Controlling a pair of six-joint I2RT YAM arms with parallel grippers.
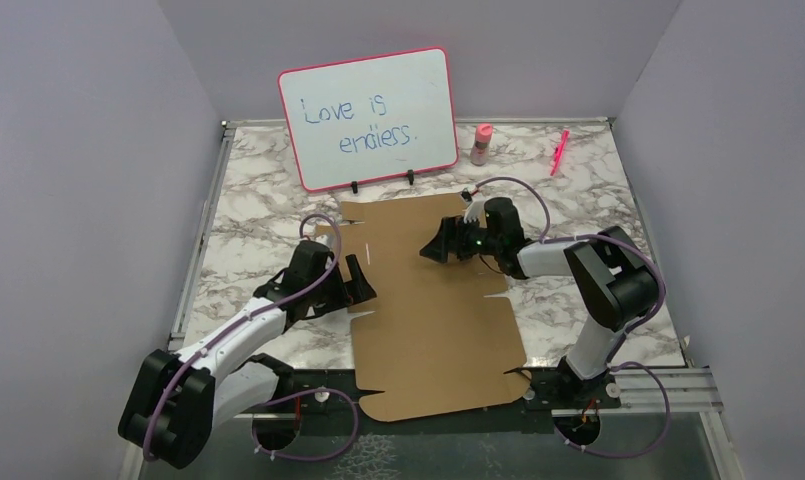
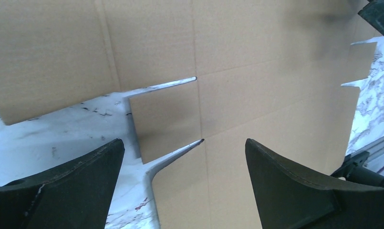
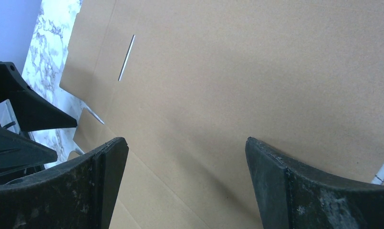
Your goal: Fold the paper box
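Two grippers hover with jaws spread wide and empty over the paper box (image 1: 433,320), a flat unfolded brown sheet on the marble table (image 1: 248,195), its far edge just in front of the whiteboard (image 1: 368,115); the left gripper (image 1: 358,285) hangs well in front of the whiteboard's left half, above the sheet's slit left edge; the right gripper (image 1: 436,245) is nearer the whiteboard, in front of its right end, above plain cardboard; a pink bottle (image 1: 481,145) stands just right of the whiteboard.
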